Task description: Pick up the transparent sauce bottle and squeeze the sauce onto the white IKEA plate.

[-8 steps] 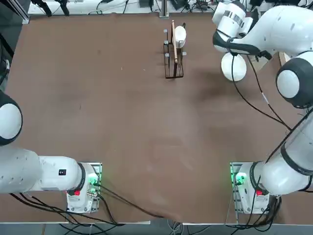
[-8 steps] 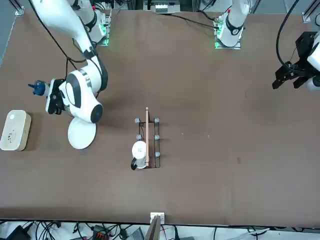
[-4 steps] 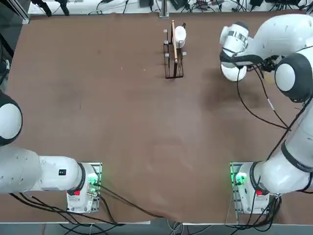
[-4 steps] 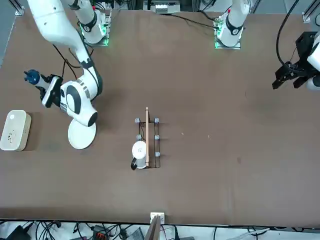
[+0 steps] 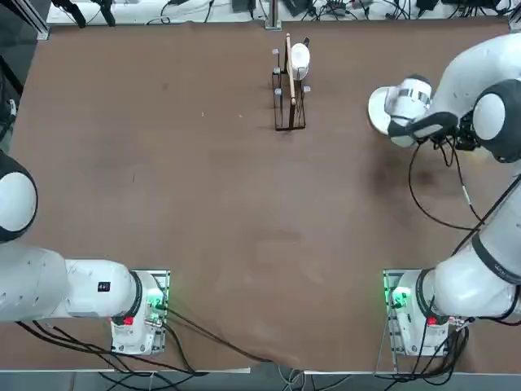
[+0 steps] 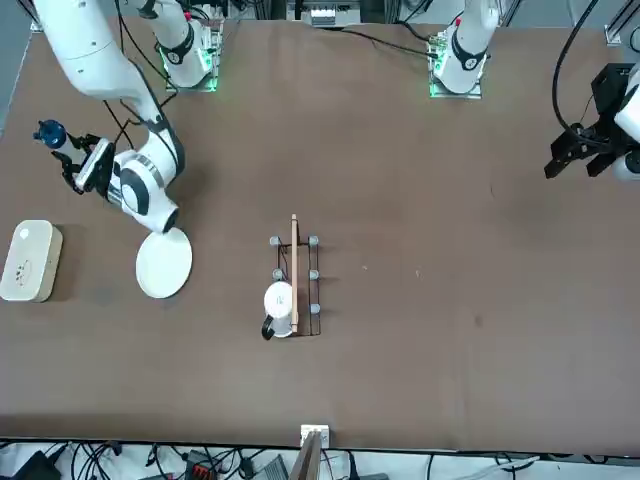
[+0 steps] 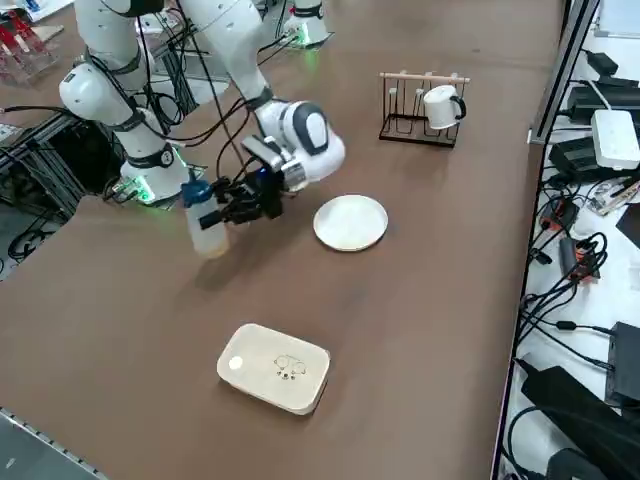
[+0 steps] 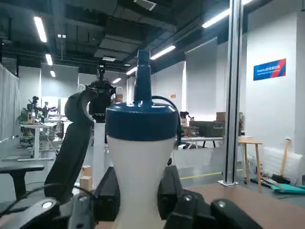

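Observation:
My right gripper (image 7: 224,210) is shut on the transparent sauce bottle (image 7: 205,228), a pale squeeze bottle with a dark blue cap. It holds the bottle upright, above the table. In the wrist view the bottle (image 8: 140,162) stands between the two dark fingers (image 8: 107,190). The white IKEA plate (image 7: 350,222) lies flat on the brown table. From the front, the bottle (image 6: 49,134) hangs off to one side of the plate (image 6: 163,263), not over it. From overhead the arm's wrist covers one edge of the plate (image 5: 377,106).
A cream rounded block (image 7: 275,367) lies near the table edge beyond the bottle. A wire rack with a white mug and a wooden stick (image 6: 292,286) stands on the far side of the table from the robot, left of the plate.
The right arm has carried the bottle sideways, away from the plate and back toward the robot's side. Its wrist has slid over the plate and covered part of it, seen from overhead.

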`<state>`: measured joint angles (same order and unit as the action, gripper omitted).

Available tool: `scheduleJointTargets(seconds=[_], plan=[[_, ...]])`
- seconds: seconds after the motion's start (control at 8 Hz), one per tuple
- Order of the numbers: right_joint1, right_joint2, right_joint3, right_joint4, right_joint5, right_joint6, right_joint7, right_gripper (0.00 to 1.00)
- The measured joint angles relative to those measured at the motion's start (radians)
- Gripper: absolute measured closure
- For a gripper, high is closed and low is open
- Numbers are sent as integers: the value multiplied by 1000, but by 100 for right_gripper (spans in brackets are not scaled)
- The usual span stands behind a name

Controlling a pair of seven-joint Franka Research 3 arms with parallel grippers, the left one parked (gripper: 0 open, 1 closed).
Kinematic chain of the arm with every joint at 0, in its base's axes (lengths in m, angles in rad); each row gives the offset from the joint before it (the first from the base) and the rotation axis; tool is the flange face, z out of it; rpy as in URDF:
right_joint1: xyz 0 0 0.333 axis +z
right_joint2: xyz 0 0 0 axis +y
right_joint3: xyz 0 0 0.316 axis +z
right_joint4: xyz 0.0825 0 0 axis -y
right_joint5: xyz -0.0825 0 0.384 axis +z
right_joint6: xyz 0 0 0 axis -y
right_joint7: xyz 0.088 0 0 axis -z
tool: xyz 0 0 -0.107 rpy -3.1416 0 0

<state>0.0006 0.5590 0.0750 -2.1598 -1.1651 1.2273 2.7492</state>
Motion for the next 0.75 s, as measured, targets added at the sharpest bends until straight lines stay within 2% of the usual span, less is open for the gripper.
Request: scheduleJointTargets(seconds=[0.75], plan=[[-195,17,0,-105,-76,234,15,59]])
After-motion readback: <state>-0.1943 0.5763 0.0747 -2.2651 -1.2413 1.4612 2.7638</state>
